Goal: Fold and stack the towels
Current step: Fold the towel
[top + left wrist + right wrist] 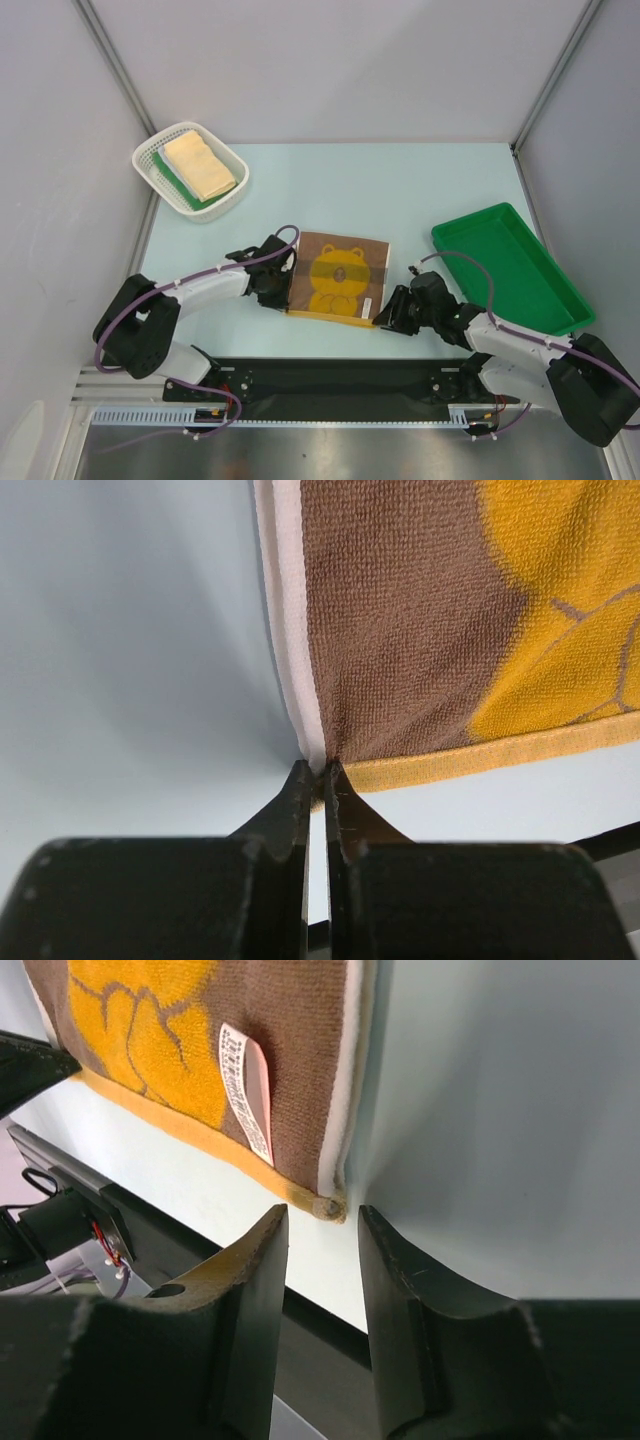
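Note:
A brown towel with a yellow bear print (340, 275) lies flat near the table's front edge. My left gripper (283, 286) is at its near left corner. In the left wrist view the gripper (322, 772) is shut on that corner of the towel (420, 630), where the white underside shows. My right gripper (384, 318) is at the near right corner. In the right wrist view the gripper (322, 1218) is open, with the rolled corner of the towel (290, 1040) just ahead of the gap. A white label (245, 1085) lies on the towel.
A white basket (150, 160) at the back left holds a folded yellow towel (198, 165) on a green one (180, 190). A green tray (510, 265) stands at the right. The black mounting rail (330, 375) runs just outside the table's front edge.

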You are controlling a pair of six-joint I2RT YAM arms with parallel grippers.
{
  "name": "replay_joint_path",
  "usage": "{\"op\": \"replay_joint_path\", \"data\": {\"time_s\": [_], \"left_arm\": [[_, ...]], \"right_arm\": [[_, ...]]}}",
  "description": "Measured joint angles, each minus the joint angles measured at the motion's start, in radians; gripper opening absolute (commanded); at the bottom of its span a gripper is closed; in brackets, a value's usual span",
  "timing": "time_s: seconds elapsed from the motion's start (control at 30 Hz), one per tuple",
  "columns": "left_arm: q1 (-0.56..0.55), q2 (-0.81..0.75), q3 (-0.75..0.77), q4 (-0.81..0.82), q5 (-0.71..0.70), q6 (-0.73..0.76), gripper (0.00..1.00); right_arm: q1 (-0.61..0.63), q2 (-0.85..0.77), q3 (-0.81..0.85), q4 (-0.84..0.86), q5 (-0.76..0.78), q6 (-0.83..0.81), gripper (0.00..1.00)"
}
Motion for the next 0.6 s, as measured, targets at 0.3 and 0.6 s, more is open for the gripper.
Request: {"op": "replay_joint_path", "data": {"time_s": [0.3, 0.6], "left_arm": [[0.000, 0.003, 0.003, -0.004, -0.003, 0.002, 0.21], [0.000, 0.003, 0.002, 0.000, 0.032, -0.002, 0.23]], "right_arm": [[0.032, 0.022, -0.004, 0.051, 0.034, 0.002, 0.33], [0.037, 0.006, -0.002, -0.003, 0.077, -0.022, 0.02]]}}
